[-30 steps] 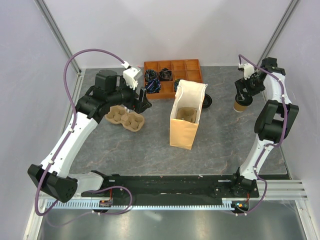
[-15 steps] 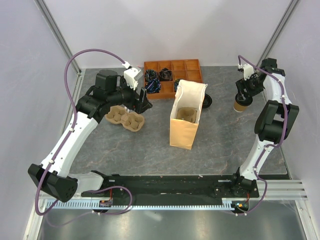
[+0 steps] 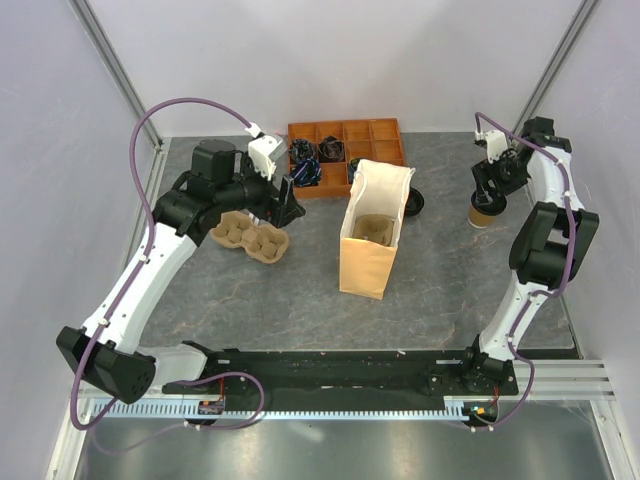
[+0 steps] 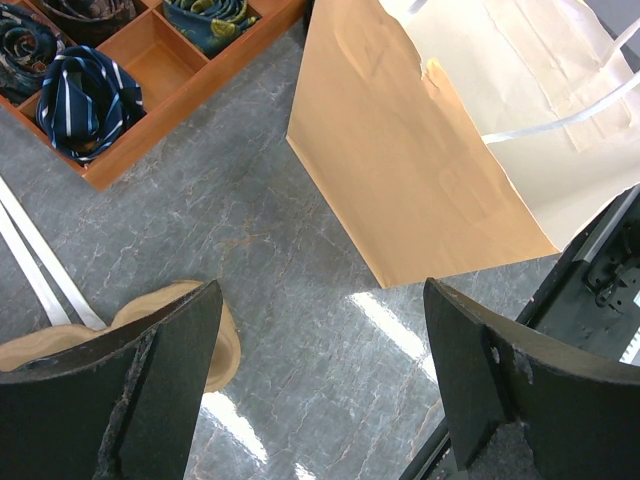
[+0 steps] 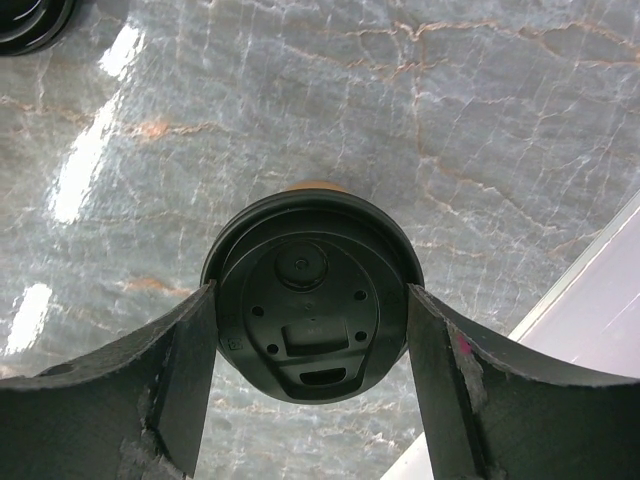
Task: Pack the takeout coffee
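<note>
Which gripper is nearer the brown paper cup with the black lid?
Right: right gripper grips the brown black-lidded paper cup; left gripper hangs far off, beside the tan pulp cup carrier.

A grey table [image 3: 300, 290] veined in white and rust carried a tan paper bag [image 3: 368, 262], cream inside, with white handles [image 4: 560, 115]. At the far side, an orange-brown tray [image 3: 372, 132] held a navy tie [image 4: 85, 92] striped in white and pale blue, and another tie [image 4: 205, 15] in dark blue and olive. To the left lay a beige cup carrier [image 3: 250, 237]. On the right, a brown coffee cup [image 3: 483, 212] wore a black lid [image 5: 310, 295]. The arms [image 3: 150, 270] were white and black, trailed by purple cables [image 3: 165, 108].
</note>
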Controlling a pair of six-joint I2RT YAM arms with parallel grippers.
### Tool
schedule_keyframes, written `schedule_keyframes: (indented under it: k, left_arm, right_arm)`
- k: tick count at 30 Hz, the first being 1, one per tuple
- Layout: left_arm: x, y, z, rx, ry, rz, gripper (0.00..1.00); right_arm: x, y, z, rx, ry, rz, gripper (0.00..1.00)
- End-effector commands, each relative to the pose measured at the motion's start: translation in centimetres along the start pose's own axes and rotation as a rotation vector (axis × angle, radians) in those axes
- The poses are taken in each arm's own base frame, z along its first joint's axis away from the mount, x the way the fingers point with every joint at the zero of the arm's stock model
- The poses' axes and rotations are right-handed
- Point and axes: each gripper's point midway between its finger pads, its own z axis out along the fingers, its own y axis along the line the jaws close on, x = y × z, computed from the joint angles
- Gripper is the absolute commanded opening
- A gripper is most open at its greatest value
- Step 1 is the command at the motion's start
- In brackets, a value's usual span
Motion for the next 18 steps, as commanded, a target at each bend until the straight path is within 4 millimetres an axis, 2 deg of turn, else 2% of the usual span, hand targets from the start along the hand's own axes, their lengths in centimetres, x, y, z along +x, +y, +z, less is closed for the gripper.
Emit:
schedule_keyframes:
  k: [1, 10, 18]
  left_arm:
    - [-1.4, -0.4, 0.0, 0.024, -0.044, -0.009, 0.89]
    - [-1.3, 0.3, 0.1, 0.009, -0.039, -0.024, 0.89]
    - [-1.4, 1.1, 0.3, -0.001, -0.039, -0.094, 0.89]
  right_arm:
    - [-1.0, 0.5, -3.2, 0.024, -0.030, -0.033, 0.61]
    - [-1.6, 2.9, -6.7, -0.019, -0.065, -0.043, 0.58]
    - [-2.7, 6.7, -12.5, -0.039, -0.134, -0.052, 0.57]
